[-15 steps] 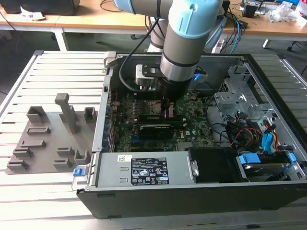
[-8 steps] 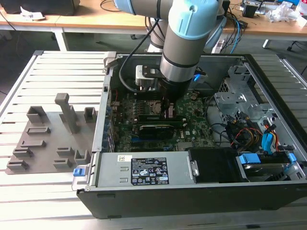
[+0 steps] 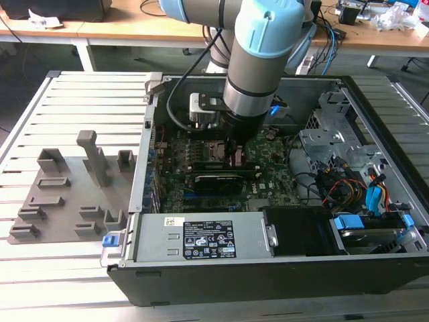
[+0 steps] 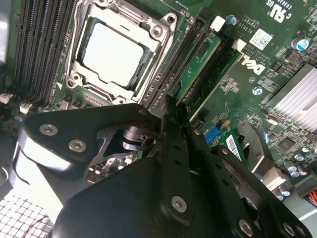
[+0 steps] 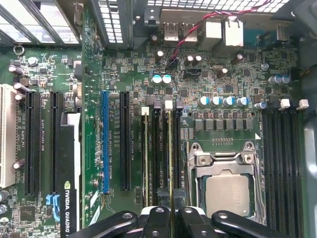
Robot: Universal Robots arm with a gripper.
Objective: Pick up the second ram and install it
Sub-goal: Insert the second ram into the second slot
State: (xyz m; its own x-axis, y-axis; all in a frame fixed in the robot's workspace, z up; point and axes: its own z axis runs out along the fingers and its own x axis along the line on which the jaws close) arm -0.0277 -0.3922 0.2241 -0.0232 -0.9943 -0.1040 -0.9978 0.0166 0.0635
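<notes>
Second ram (image 5: 171,153): held edge-on, pinched near its middle by the gripper (image 5: 171,214); long axis aligned over a memory slot (image 5: 157,153) beside the CPU socket (image 5: 228,191).

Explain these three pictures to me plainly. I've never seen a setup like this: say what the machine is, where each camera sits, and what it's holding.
The exterior view shows a robot arm reaching down into an open computer case lying on a slatted table. A grey holder tray sits on the exterior view's left. Both wrist views come from cameras riding on the arm, looking at the green motherboard with its CPU socket. The gripper is closed on the second ram, a thin stick standing edge-on in the memory slots beside the socket.
</notes>
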